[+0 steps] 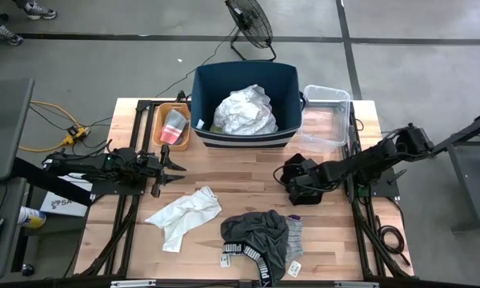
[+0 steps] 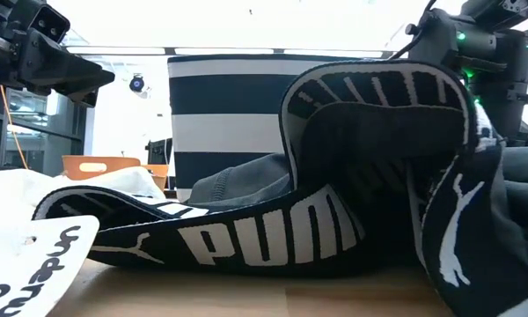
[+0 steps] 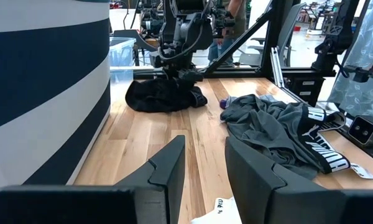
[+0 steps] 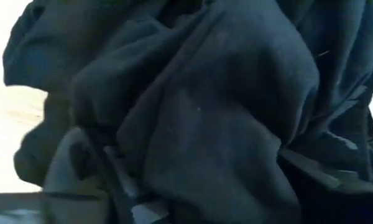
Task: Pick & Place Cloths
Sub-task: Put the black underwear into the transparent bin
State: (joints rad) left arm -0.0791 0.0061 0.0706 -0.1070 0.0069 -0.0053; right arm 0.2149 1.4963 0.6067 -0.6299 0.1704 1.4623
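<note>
Wooden counter (image 1: 248, 180), two arms on it. Big navy bin (image 1: 246, 88) with white stripes stands at the far middle edge; a crumpled white garment (image 1: 246, 110) lies inside it, with a bit of yellow cloth (image 1: 200, 123) showing at the bin's left inner corner. Clear plastic tub (image 1: 326, 112) just right of the bin, touching or nearly so. Small orange tray (image 1: 173, 124) just left of the bin, something pink-white in it, too small to name.

Dark grey shorts (image 1: 260, 234) with a black-and-white PUMA waistband lie near the front edge, middle-right; the waistband (image 2: 273, 233) fills the low view, a white tag by it. Grey sock (image 1: 294, 238) touches the shorts' right side, a purple bit at its far end. Thin white shirt (image 1: 184, 214) lies spread at front left, just left of the shorts, apart from them.

Black garment (image 1: 302, 182) sits bunched on the counter right of centre, in front of the tub. Right gripper (image 1: 298, 179) is down on top of it; in the right wrist view dark cloth (image 4: 193, 112) fills nearly everything, and its fingers are still spread, closing on it. The left wrist view shows that arm standing over the black pile (image 3: 165, 95).

Left gripper (image 1: 170, 170) hovers at the left side, in front of the orange tray, fingers (image 3: 168, 168) narrowly apart, holding nothing.
</note>
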